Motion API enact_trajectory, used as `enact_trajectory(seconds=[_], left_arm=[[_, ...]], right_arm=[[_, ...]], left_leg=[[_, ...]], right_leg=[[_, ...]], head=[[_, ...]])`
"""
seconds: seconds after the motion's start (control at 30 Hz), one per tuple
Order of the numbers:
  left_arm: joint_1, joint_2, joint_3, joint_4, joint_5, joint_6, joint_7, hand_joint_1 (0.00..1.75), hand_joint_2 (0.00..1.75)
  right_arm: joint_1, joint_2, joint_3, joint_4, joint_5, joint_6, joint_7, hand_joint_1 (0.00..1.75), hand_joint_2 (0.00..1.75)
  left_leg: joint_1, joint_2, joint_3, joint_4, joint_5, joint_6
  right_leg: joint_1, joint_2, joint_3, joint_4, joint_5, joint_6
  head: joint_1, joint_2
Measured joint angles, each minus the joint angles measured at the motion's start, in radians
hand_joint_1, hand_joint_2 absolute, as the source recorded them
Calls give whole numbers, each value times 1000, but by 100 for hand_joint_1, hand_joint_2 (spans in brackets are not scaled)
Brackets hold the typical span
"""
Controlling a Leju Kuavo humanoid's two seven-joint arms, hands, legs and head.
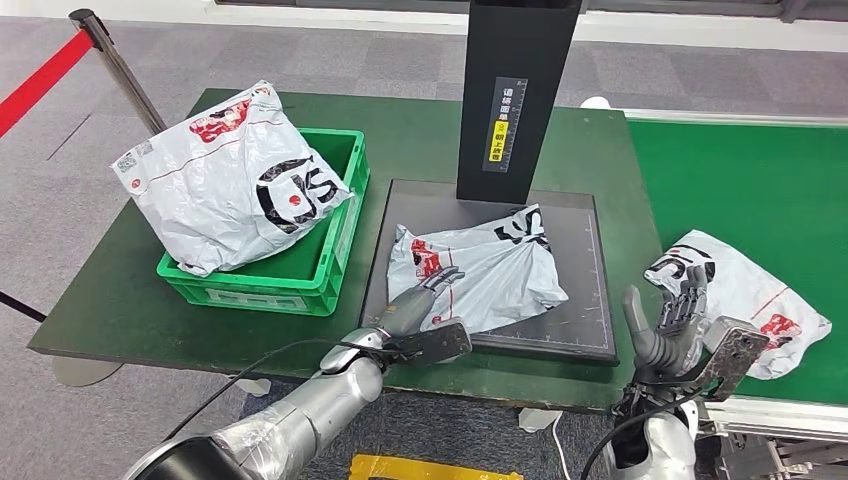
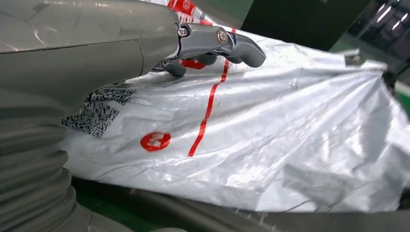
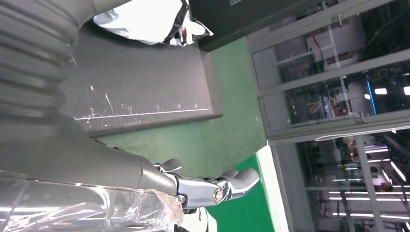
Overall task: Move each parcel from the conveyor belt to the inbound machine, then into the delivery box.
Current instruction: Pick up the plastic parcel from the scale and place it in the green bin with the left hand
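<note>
A crumpled white parcel (image 1: 500, 270) (image 2: 270, 125) lies on the black platform (image 1: 585, 300) of the inbound machine. My left hand (image 1: 425, 298) rests on its near left corner, fingers (image 2: 217, 43) stretched flat over the plastic, not closed around it. A second white parcel (image 1: 750, 285) lies on the green conveyor belt (image 1: 740, 180) at the right. My right hand (image 1: 672, 315) (image 3: 203, 186) stands open just left of that parcel, fingers upright and apart, holding nothing. A third, large parcel (image 1: 225, 180) sits in the green delivery box (image 1: 340, 160) at the left.
The machine's black column (image 1: 515, 90) rises at the back of the platform. A stanchion with a red band (image 1: 110, 55) stands behind the table's left corner. Bare green tabletop (image 1: 110, 300) lies in front of the box.
</note>
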Motion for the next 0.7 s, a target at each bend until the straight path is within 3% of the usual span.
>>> enact_trajectory(seconds=[0.5,0.63,0.7], left_arm=[[-15,6,0,26,-8,-22,8,0,175],[-17,10,12,30,-8,-26,10,175,175],[-18,12,22,30,-8,-22,11,175,175]], right_arm=[[7,8,0,-18,-14,15,0,0,175],[16,11,0,-39,-16,15,1,0,175],[24,12,0,-56,-19,14,3,0,175]], left_leg=[[0,0,0,0,0,0],[0,0,0,0,0,0],[0,0,0,0,0,0]], right_leg=[[0,0,0,0,0,0],[0,0,0,0,0,0],[0,0,0,0,0,0]], head=[[0,0],[0,0],[0,0]])
